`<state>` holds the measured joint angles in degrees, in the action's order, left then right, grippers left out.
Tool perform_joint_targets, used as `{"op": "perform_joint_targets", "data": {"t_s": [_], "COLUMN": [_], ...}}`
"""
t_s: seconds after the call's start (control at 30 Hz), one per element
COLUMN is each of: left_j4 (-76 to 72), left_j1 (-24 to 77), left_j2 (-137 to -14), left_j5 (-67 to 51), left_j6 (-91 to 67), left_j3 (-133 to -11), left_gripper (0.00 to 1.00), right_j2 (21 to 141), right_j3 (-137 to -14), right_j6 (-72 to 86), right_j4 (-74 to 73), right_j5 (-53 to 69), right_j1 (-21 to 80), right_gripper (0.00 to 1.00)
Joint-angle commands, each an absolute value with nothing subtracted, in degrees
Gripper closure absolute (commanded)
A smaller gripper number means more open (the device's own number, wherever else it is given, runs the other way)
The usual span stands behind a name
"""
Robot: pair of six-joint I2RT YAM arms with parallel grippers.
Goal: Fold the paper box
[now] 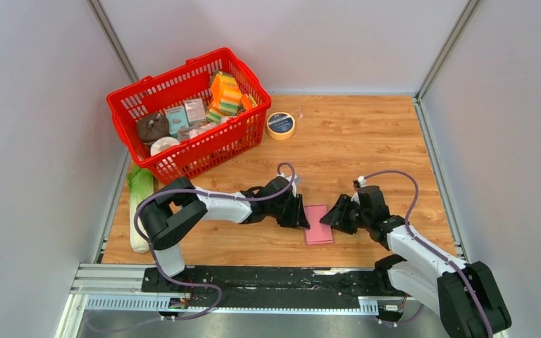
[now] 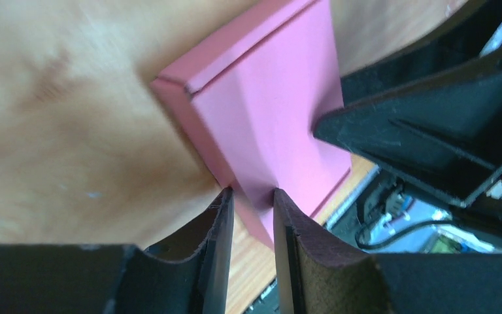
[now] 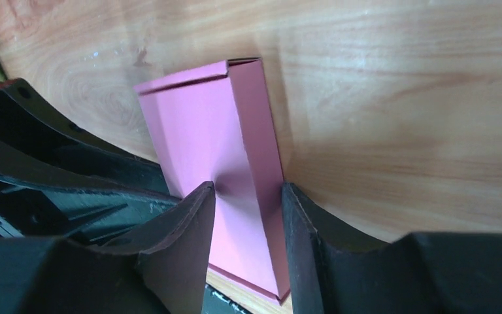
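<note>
Pink paper box [image 1: 318, 224] on the tabletop [image 1: 366, 141]; left hand [image 1: 302, 215] is pinching one long edge; right hand [image 1: 333, 215] clamps the opposite side; card's dented.

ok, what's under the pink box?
Bare wooden table shows around the paper box; nothing pokes out. The left gripper and right gripper pinch its sides. Underside contact itself is covered.

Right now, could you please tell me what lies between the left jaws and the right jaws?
Only the paper box: the top view shows it filling the gap, and each wrist view shows that arm's jaws pinching an edge of it.
</note>
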<state>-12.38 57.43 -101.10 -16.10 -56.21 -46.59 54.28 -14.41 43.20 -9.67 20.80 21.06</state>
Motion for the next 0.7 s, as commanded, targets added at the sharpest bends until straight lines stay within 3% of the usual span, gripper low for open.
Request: {"op": "perform_joint_targets", "data": {"t_s": [0.0, 0.67], "left_j4": [-10.3, 11.4], "left_j1": [54.7, 45.0], "left_j2": [-103.0, -129.7], "left_j5": [-12.7, -16.1], "left_j6": [-51.6, -42.5], "left_j3": [-54.1, -101.9], "left_gripper": [0.66, 0.66], "right_j2": [57.7, 97.5], "right_j3": [-17.4, -50.5], "right_j6": [44.9, 37.0], "right_j4": [-5.8, -2.3], "right_j5": [20.0, 18.5], "right_j1": [21.3, 8.8], "right_gripper": [0.55, 0.50]}}
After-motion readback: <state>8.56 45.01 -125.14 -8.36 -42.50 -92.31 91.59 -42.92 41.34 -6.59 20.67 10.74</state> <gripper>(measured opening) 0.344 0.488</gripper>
